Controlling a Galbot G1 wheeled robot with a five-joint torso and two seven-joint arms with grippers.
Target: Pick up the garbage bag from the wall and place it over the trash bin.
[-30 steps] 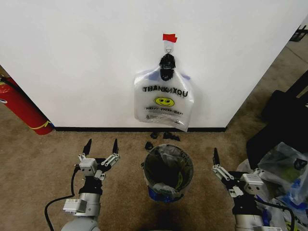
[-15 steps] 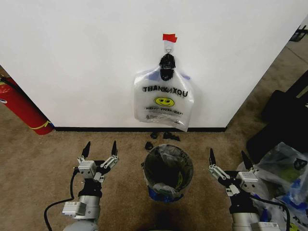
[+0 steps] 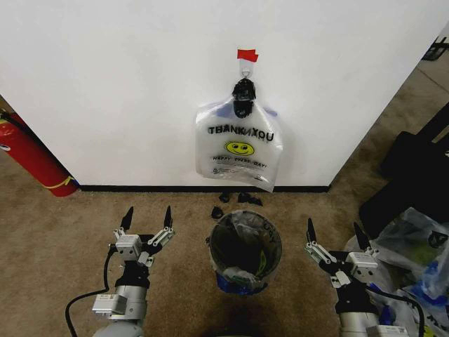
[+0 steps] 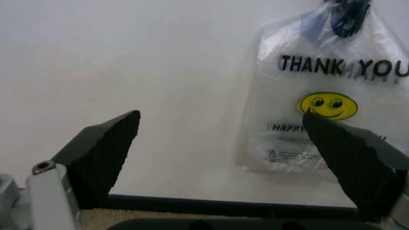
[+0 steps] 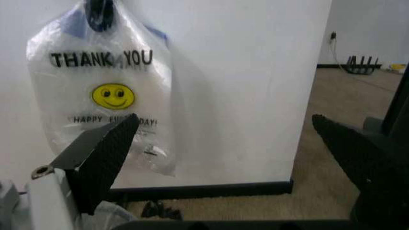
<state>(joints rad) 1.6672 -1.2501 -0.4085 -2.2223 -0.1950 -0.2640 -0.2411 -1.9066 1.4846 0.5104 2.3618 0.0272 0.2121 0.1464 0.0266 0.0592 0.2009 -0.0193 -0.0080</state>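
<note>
The garbage bag (image 3: pixel 238 144), see-through white with "THANK YOU" lettering and a yellow smiley, hangs from a hook under red tape on the wall (image 3: pixel 126 84). It also shows in the left wrist view (image 4: pixel 326 105) and the right wrist view (image 5: pixel 105 96). Below it on the carpet stands the trash bin (image 3: pixel 245 251), black mesh with a liner inside. My left gripper (image 3: pixel 147 219) is open, low and left of the bin. My right gripper (image 3: pixel 333 232) is open, low and right of the bin. Both point at the wall, well short of the bag.
A red fire extinguisher (image 3: pixel 31 158) leans at the wall's far left. A big black bag (image 3: pixel 414 175) and a heap of clear bags (image 3: pixel 421 260) lie at the right. Small black scraps (image 3: pixel 235 199) sit by the baseboard behind the bin.
My right gripper has turned so both of its fingers now show spread apart. The left gripper shifted slightly. The bag and bin stayed put.
</note>
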